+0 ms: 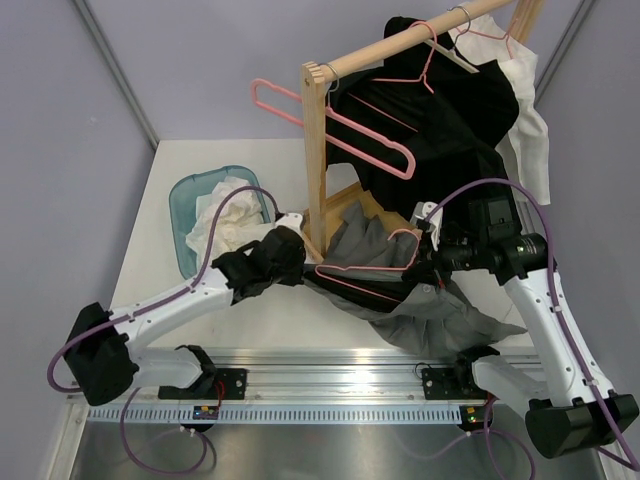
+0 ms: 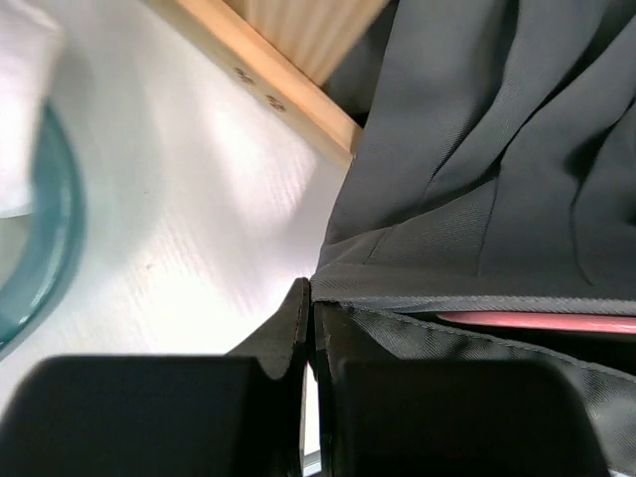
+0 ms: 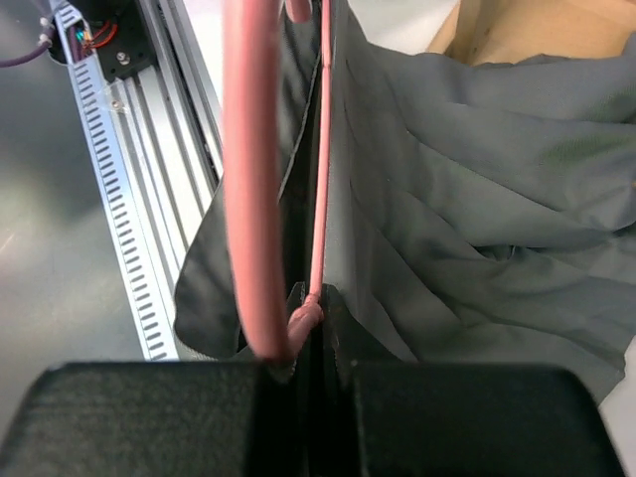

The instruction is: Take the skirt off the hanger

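Bright even light; blurred wrist-view foregrounds

no readable text, no legible labels

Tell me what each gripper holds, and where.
Left gripper pinches the grey pleated fabric skirt at its waistband edge; right gripper clamps the thin pink hanger where its rods meet.

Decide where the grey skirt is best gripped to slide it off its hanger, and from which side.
Grip the skirt by its waistband edge, from the left: it lies as a flat band along the hanger, which the right pincer holds. The left pincer grips there.
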Action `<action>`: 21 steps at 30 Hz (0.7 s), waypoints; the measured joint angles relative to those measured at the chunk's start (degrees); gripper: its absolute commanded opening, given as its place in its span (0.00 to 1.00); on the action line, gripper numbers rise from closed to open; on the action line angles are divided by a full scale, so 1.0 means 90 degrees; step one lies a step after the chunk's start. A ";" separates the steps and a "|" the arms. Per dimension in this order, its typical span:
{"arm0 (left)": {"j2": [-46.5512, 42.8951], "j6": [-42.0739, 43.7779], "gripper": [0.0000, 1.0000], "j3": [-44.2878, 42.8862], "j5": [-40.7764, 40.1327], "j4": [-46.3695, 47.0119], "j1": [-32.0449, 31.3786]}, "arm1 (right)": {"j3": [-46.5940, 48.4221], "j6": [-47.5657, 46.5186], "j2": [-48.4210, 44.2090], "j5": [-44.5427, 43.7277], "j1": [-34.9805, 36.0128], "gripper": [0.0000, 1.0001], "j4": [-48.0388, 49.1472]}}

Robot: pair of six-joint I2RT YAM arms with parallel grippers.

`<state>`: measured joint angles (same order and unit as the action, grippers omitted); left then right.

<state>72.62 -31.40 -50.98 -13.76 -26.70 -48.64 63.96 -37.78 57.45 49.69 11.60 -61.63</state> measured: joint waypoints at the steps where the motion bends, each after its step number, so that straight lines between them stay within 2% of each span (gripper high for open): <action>1: -0.0151 0.0002 0.00 0.0070 0.0005 0.0007 0.0061 | 0.0000 -0.0005 -0.0022 0.0075 0.0000 0.00 0.0007; 4: -0.0495 0.0007 0.02 0.0323 0.0107 0.0100 0.0126 | 0.0032 0.0087 -0.0053 0.0284 0.0005 0.00 0.0080; 6: -0.0665 0.0034 0.13 0.0559 0.0257 0.0253 0.0136 | 0.0061 0.0301 -0.0053 0.0415 0.0002 0.00 0.0202; 7: -0.0748 0.0046 0.19 0.0695 0.0379 0.0325 0.0153 | 0.0070 0.0406 -0.0053 0.0461 0.0002 0.00 0.0270; 8: -0.0818 0.0070 0.34 0.0826 0.0474 0.0398 0.0175 | 0.0078 0.0588 -0.0053 0.0512 0.0002 0.00 0.0386; 11: -0.1003 0.0129 0.53 0.1166 0.0731 0.0522 0.0265 | 0.0107 0.1052 -0.0051 0.0610 0.0002 0.00 0.0716; 12: -0.1088 0.0141 0.64 0.1251 0.0811 0.0534 0.0284 | 0.0109 0.1207 -0.0049 0.0624 0.0002 0.00 0.0848; 15: -0.1423 0.0204 0.76 0.1379 0.0979 0.0556 0.0306 | 0.0109 0.1566 0.0012 0.0610 0.0002 0.00 0.1190; 17: -0.1821 0.0301 0.79 0.1435 0.1059 0.0602 0.0306 | 0.0109 0.1702 0.0102 0.0573 0.0002 0.00 0.1343; 20: -0.2645 0.0682 0.92 0.1491 0.1253 0.0699 0.0306 | 0.0104 0.1848 0.0287 0.0447 0.0002 0.00 0.1549; 21: -0.2982 0.0845 0.92 0.1520 0.1394 0.0799 0.0311 | 0.0104 0.1855 0.0306 0.0430 0.0005 0.00 0.1574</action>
<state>45.78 -23.79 -37.30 -1.21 -19.51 -45.84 64.90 -21.08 60.20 53.56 11.64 -47.46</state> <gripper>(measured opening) 0.860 0.035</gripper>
